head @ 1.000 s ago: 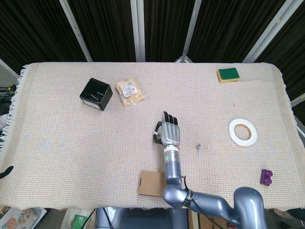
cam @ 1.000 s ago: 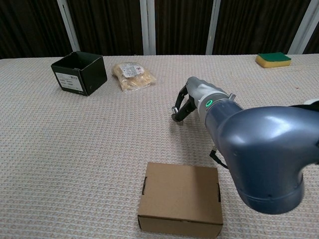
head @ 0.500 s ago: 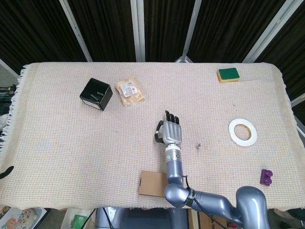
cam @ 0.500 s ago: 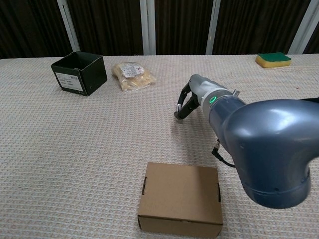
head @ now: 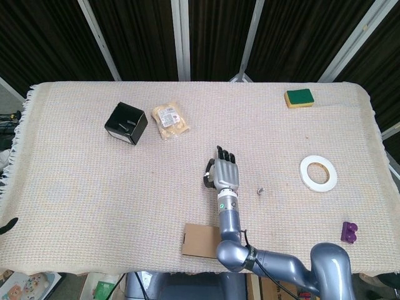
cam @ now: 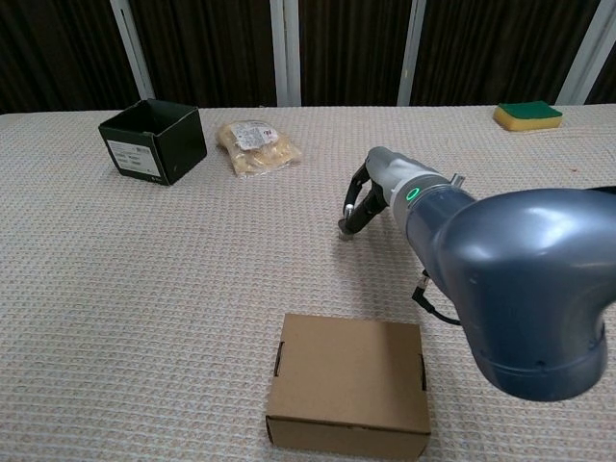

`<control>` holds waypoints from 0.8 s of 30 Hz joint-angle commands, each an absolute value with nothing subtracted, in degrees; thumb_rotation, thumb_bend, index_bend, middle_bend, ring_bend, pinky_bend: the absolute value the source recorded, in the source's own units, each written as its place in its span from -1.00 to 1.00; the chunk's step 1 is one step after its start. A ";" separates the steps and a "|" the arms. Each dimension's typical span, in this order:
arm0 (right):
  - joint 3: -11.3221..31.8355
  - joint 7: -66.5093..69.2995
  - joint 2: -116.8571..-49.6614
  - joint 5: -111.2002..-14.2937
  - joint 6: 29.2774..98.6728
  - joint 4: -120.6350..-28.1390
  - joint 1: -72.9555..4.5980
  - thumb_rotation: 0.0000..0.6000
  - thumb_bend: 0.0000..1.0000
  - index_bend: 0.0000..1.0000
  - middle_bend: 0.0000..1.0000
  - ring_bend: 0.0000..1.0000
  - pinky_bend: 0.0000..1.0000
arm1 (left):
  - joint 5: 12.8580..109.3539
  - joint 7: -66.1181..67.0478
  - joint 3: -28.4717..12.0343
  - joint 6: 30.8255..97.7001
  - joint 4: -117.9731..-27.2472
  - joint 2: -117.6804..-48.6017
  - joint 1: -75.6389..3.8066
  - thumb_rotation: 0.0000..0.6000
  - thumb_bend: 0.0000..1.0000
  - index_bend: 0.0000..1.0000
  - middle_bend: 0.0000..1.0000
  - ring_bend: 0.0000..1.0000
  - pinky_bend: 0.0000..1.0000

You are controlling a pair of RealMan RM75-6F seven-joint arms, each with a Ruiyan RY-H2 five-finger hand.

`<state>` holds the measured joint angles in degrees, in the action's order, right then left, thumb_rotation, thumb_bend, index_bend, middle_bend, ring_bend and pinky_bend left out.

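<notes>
Centrally, one grey metal right hand holds one small silver bolt upright near one small silver nut; one brown cardboard box sits at the cream woven tablecloth's near edge; dark curtains behind

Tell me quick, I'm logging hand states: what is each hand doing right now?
Left hand: only a black fingertip in view, at the head view's left edge.
Right hand: holds a small silver bolt upright, fingers curved down over the table cloth, fingertips at or just above it.
</notes>
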<state>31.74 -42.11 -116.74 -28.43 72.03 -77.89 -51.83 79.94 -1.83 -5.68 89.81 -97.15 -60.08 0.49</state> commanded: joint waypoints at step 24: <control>30.65 -44.13 -113.60 -27.30 73.16 -83.37 -51.60 1.00 -0.26 -0.17 -1.00 -1.00 -1.00 | 79.87 -1.61 -5.77 89.83 -97.09 -60.19 0.45 1.00 -0.71 -0.65 -0.73 -1.00 -0.90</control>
<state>30.71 -43.88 -114.40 -27.09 72.56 -81.95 -51.84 79.87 -1.63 -5.76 89.83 -97.10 -60.18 0.46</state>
